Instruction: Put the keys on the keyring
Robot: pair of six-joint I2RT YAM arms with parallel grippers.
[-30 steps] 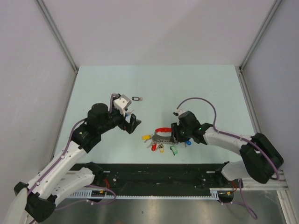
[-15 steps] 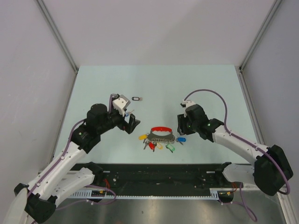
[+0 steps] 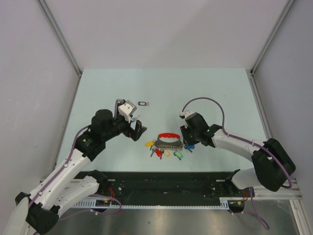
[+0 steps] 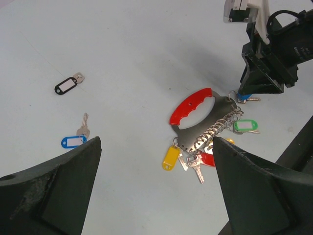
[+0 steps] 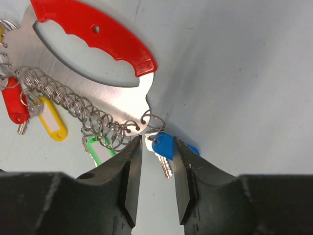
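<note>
the right pincer (image 5: 157, 139) stands over the end of the keyring (image 3: 167, 143) that faces the right arm. its jaws are narrow and apart, clamped on nothing that shows. one blue-tagged key (image 5: 163, 145) lies straight below the gap, its small split ring touching the corner of the keyring's plate; whether it is hooked on, i cannot tell. the tag's long axis runs across the gap, one end passing under a finger, while the blade points along the gap toward the wrist. so the jaws would likely meet the tag endwise, and a small turn or shift looks needed first. the right arm is by far the nearer to this key. the left pincer (image 3: 139, 129) hangs wide open off the keyring's opposite side, holding nothing.

counted, loose on the desk (image 3: 210, 93):
- two blue: this one and a second blue-tagged key (image 4: 73, 141), well off the keyring on the left arm's side
- one black tag (image 4: 66, 87) beyond that

on the keyring:
- two yellow tags (image 4: 169, 158)
- one green tag (image 4: 244, 126)
- at least one red tag (image 4: 208, 159)
- one red grip (image 4: 193, 105)
</note>
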